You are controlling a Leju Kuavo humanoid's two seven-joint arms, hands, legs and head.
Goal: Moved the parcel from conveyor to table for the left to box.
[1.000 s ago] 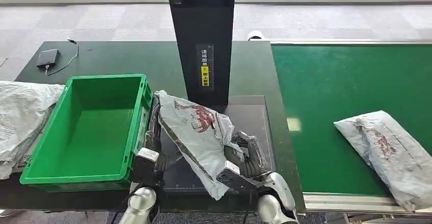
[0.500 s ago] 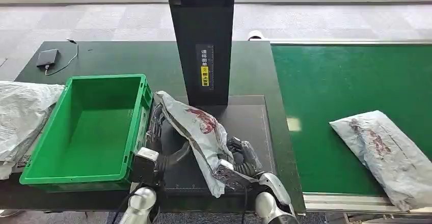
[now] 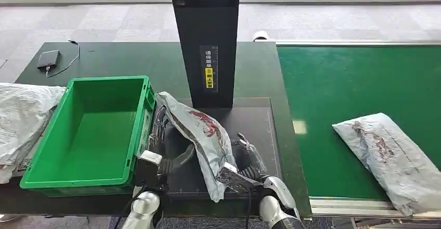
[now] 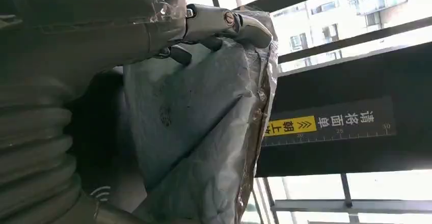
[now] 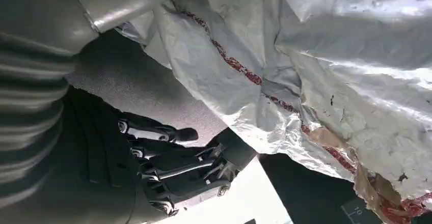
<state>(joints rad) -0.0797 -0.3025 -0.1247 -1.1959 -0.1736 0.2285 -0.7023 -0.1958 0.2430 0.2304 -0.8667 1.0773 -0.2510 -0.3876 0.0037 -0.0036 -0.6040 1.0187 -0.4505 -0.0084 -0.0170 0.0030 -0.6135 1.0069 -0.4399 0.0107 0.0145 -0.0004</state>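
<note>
parcels: three, one standing (image 3: 200,135) on table (image 3: 112,60), one lying (image 3: 395,156) on conveyor (image 3: 338,83), one lying left of crate | crate (image 3: 93,130): one | left hand (image 3: 161,135) gripping standing parcel | right hand (image 3: 248,158) touching it, grip unclear

Silver arms, grey ribbed wrist covers (image 5: 30,81), seemingly black fingers (image 5: 173,170).

Your route to the green crate (image 3: 93,130) is open from above; its near wall stands just left of the parcel (image 3: 200,135). The black post (image 3: 208,41) blocks the surface (image 3: 114,60) directly behind the parcel.
</note>
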